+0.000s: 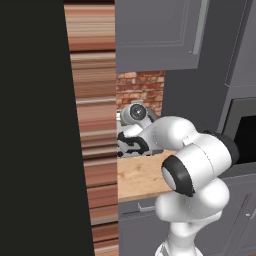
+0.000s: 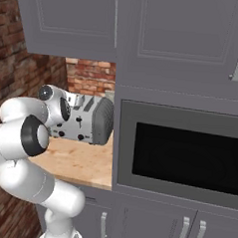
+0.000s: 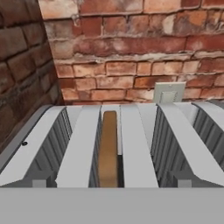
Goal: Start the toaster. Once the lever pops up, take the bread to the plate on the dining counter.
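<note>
A big brick wall (image 3: 131, 48) stands right behind the toaster (image 2: 88, 120), and grey cupboards (image 2: 161, 39) hang above it. To the right of the toaster, seen from the right base camera, a black microwave (image 2: 188, 157) sits inside the grey cupboard wall. The toaster rests on a light wooden counter (image 2: 81, 163), close to the back wall. The white robot arm (image 2: 25, 135) bends over the counter and reaches toward the toaster from the front. The toaster is a silver box with long slots on top and small black knobs (image 2: 70, 134) on its front. The hand camera looks down on the toaster top from close above. The bread (image 3: 108, 148) is a thin brown slice standing on its edge inside one of the slots, between two silver strips, with its top edge near the top of the slot. A small pale wall switch plate (image 3: 168, 92) sits on the bricks just behind the toaster. The gripper's fingers cannot be made out, but its jaws are spread wide apart and nothing is in them
</note>
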Robot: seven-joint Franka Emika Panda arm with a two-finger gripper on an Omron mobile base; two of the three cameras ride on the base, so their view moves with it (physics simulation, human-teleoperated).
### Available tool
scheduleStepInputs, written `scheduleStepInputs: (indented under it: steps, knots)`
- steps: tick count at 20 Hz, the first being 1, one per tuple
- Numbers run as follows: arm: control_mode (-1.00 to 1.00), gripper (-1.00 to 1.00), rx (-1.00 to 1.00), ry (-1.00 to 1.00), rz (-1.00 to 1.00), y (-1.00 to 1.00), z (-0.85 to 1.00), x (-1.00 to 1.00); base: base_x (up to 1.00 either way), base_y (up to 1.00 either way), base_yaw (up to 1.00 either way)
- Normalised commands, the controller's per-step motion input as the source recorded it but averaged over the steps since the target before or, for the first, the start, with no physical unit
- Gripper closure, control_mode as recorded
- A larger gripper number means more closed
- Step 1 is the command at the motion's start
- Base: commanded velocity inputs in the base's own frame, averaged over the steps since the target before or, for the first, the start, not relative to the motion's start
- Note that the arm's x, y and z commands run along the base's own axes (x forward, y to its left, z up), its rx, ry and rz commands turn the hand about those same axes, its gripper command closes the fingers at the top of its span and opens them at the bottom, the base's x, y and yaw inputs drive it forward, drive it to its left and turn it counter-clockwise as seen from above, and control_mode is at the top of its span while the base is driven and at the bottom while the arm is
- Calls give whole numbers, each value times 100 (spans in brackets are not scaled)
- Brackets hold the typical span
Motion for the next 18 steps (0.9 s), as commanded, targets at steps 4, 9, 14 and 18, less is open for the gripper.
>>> scheduleStepInputs:
  steps: [4, 9, 14, 18]
  knots:
    - [-100, -100, 0, 0, -2, 0, 0, 2, 0, 0, 0]
    - [-100, -100, 0, 0, -2, 2, 0, 0, 0, 0, 0]
    - [-100, -100, 0, 0, -2, 4, 0, 0, 0, 0, 0]
    - [-100, -100, 0, 0, 0, 4, 0, 0, 0, 0, 0]
